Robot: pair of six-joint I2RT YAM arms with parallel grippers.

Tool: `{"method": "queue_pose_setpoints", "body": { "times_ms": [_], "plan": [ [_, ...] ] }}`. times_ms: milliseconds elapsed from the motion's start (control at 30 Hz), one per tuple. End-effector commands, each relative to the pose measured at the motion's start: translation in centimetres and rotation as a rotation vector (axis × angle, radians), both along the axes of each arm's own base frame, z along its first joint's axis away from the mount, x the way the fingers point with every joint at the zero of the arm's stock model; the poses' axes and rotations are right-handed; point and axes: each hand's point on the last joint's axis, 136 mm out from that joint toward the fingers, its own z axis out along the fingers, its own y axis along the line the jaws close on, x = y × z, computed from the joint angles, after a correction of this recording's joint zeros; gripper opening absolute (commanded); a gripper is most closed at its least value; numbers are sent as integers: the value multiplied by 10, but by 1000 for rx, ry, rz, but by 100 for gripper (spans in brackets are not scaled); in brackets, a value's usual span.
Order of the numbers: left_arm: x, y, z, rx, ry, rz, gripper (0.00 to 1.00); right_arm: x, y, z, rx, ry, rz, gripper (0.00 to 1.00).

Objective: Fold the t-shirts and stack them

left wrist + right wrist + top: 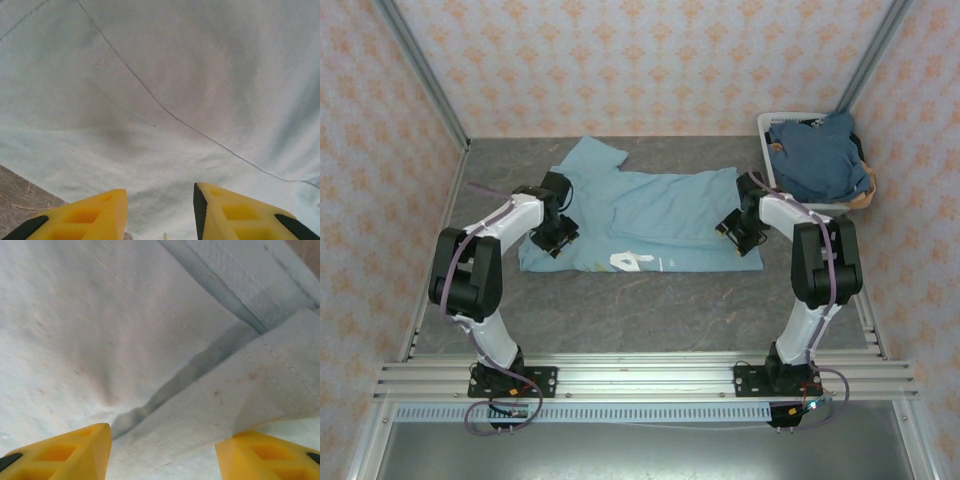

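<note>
Right gripper [160, 442] astride t-shirt [125, 340] fold

White-and-black arms [485, 262], purple cables [485, 190], yellow black-tipped end effector fingers [85, 220]

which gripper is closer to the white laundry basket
Right. The right gripper sits at the light blue t-shirt's edge nearest the basket; the left gripper is at its opposite edge.

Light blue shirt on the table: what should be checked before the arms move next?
1. Light blue t-shirt spread on the table: ok.
2. Left tool at its left edge, jaws apart: ok.
3. Right tool at its right edge, jaws apart: ok.
4. Cloth gripped by either tool: not ok.
5. Cloth smooth under right tool: not ok, folded layer.
6. Darker shirts in basket, out of the way: ok.
</note>
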Motion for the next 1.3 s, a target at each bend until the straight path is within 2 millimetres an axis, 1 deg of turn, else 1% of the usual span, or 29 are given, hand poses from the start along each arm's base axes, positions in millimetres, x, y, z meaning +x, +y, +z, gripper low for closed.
{"method": "queue_pose_setpoints", "body": {
  "times_ms": [0, 167, 233, 333, 500, 600, 733, 800, 833, 900, 967, 1033, 1133, 1167, 1267],
  "plan": [
    [-6, 8, 10, 32, -20, -4, 40, 15, -9, 2, -34, -5, -48, 56],
    [-10, 10, 13, 40, -27, -2, 40, 28, -13, -7, -40, 7, -75, 55],
    [-11, 12, 17, 47, -32, -7, 40, 35, -15, -7, -38, -5, -94, 52],
    [-13, 15, 21, 65, -35, -13, 40, 47, -17, -4, -42, -17, -100, 51],
    [-20, 24, 19, 82, -26, 0, 40, 57, -19, -9, -55, -1, -107, 50],
    [-24, 32, 18, 104, -17, 0, 40, 62, -21, -11, -40, -5, -132, 50],
    [-30, 50, 11, 132, 17, 7, 40, 67, -22, -9, -44, -15, -128, 46],
    [-35, 60, 8, 137, 38, 20, 40, 68, -24, -1, -56, -32, -105, 44],
    [-37, 65, 8, 134, 42, 29, 40, 67, -25, 8, -67, -54, -93, 44],
    [-39, 70, 11, 132, 40, 31, 40, 61, -30, 23, -95, -81, -73, 43],
    [-40, 73, 10, 127, 43, 25, 39, 46, -35, 35, -124, -92, -46, 43],
    [-40, 73, 6, 109, 52, 25, 37, 30, -38, 40, -140, -90, -26, 43],
    [-36, 71, -1, 89, 55, 32, 35, 0, -39, 36, -136, -60, -10, 40],
    [-34, 71, -3, 87, 56, 34, 35, -9, -39, 33, -131, -49, -9, 37],
    [-32, 75, -11, 113, 82, 29, 35, -29, -40, 22, -128, -21, -16, 31]
  ]
}}
